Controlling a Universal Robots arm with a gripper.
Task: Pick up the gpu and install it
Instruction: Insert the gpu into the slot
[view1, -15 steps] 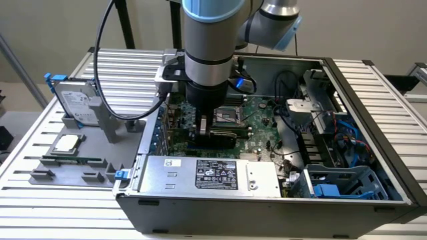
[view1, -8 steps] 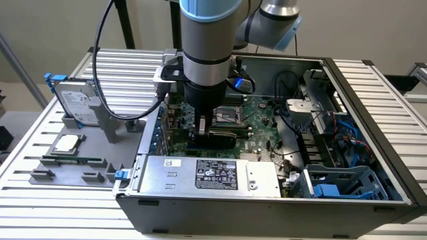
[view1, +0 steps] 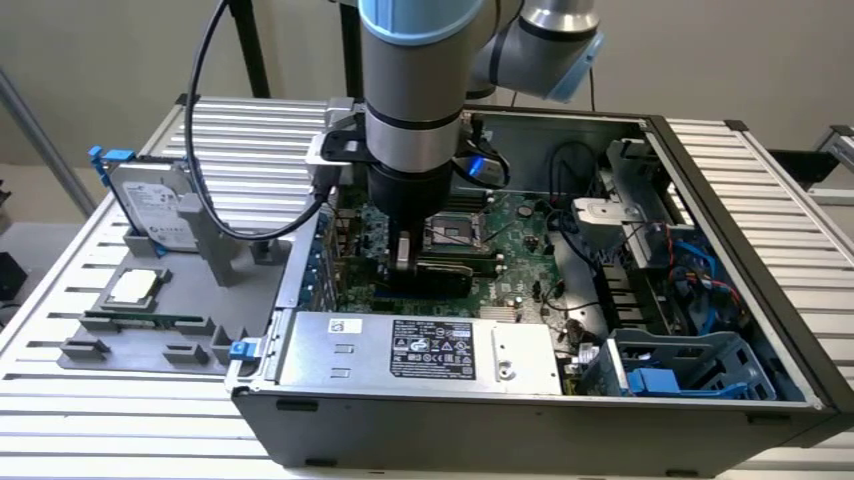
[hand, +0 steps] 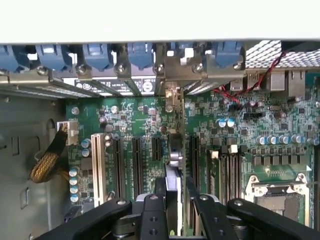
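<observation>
Here, what I see from my station:
Bench (view1: 107, 400): white slatted top, open case (view1: 747, 250) on it, grey holder with hard drive (view1: 150, 205) beside.
Gripper (hand: 172, 200): inside the case over the motherboard (hand: 125, 125).
Fingers (hand: 152, 212): closed on the gpu (hand: 173, 170).
Gpu: edge-on, upright above the slots, bracket at the rear wall (hand: 75, 75).
Wrist view: blue latches (hand: 140, 54).

arm straight down, gripper clamped

your arm (view1: 416, 90) hangs vertical over the middle of the scene, wrist pointing straight down. the gripper (hand: 175, 197) sits low, its two fingers (hand: 150, 210) drawn in close on either side of the gpu (hand: 173, 165), which stands edge-on and upright between them.
</observation>
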